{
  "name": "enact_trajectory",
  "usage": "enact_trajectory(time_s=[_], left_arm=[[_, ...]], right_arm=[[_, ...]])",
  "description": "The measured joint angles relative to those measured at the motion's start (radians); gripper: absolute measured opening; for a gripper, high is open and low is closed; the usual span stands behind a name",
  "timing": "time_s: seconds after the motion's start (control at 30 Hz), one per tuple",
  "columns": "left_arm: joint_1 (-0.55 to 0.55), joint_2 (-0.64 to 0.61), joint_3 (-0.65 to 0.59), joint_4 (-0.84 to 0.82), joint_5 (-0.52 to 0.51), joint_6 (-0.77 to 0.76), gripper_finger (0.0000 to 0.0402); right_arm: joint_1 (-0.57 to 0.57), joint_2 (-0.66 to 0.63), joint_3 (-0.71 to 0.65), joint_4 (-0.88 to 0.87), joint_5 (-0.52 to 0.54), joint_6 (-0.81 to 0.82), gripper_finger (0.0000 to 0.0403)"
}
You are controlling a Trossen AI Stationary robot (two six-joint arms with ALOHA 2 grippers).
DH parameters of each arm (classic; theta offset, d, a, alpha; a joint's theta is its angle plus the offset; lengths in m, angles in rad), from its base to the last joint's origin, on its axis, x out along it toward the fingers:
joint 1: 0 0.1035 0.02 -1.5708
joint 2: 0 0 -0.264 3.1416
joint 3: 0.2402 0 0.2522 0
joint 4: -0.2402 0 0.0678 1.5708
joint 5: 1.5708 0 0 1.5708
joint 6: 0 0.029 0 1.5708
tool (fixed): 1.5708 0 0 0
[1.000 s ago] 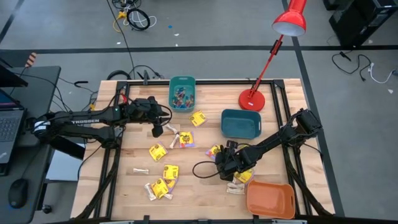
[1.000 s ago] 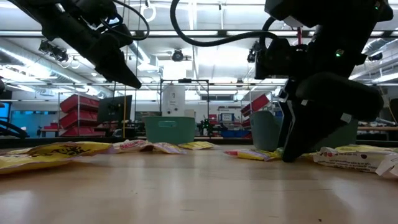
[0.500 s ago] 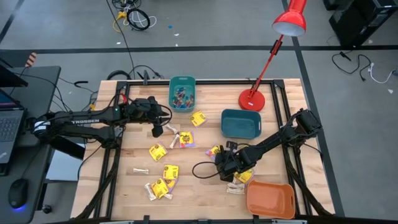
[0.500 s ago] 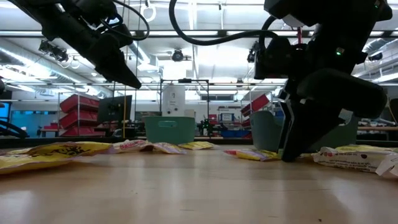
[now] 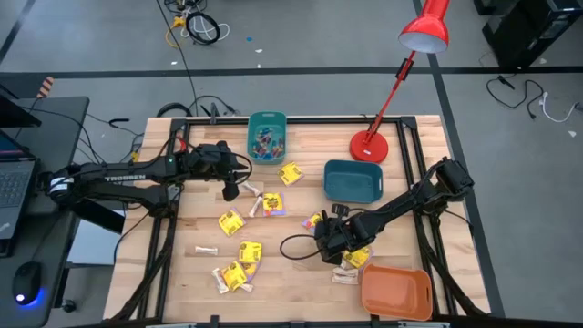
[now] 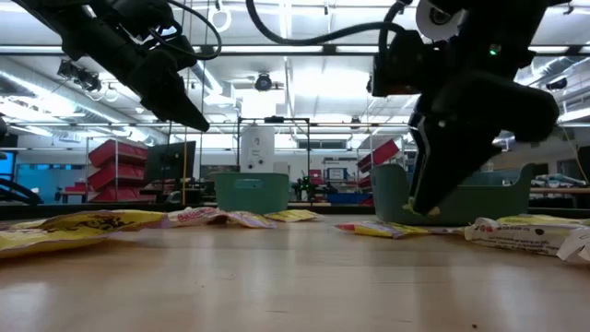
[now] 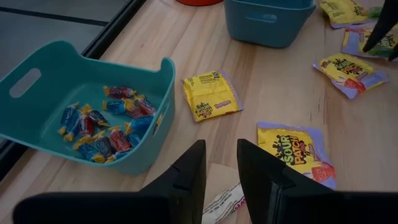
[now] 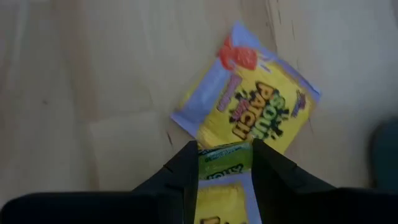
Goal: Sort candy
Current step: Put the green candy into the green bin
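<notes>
We saw square yellow candy packets [image 5: 232, 221] scattered across the wooden table [image 5: 301, 273], with a light teal bin [image 5: 267, 137] of small blue and red sweets [image 7: 102, 127] at the far edge, a darker teal bin [image 5: 352, 180], an orange bin [image 5: 396, 292] and a red lamp [image 5: 369, 146]. The right hand [image 8: 224, 163] gripped a yellow-green packet [image 8: 225, 157], now lifted off the table where a second earlier it touched down open. The left hand [image 7: 219, 180] hovered, holding nothing, above a pale stick candy [image 7: 222, 204].

A workshop hall: strip lights [image 6: 111, 69], red storage bins [image 6: 115, 152] on shelving behind.
</notes>
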Motion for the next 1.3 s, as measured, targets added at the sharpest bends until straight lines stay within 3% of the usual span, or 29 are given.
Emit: enact_trajectory(time_s=[0.4,0.63,0.97,1.3], left_arm=[[0.0,0.0,0.0,0.003,0.005,-0.004,0.0094],[0.0,0.0,0.0,0.028,0.005,-0.029,0.0094],[-0.001,-0.002,0.0,0.011,0.005,-0.033,0.0094],[-0.001,-0.032,0.0,-0.077,0.004,-0.033,0.0094]], right_arm=[[-0.017,0.0,0.109,0.019,0.067,-0.098,0.0115],[-0.068,-0.001,0.138,0.198,0.059,-0.277,0.0114],[-0.167,-0.002,0.138,0.532,-0.062,-0.551,0.0114],[-0.349,-0.002,0.138,0.808,-0.305,-0.752,0.0114]])
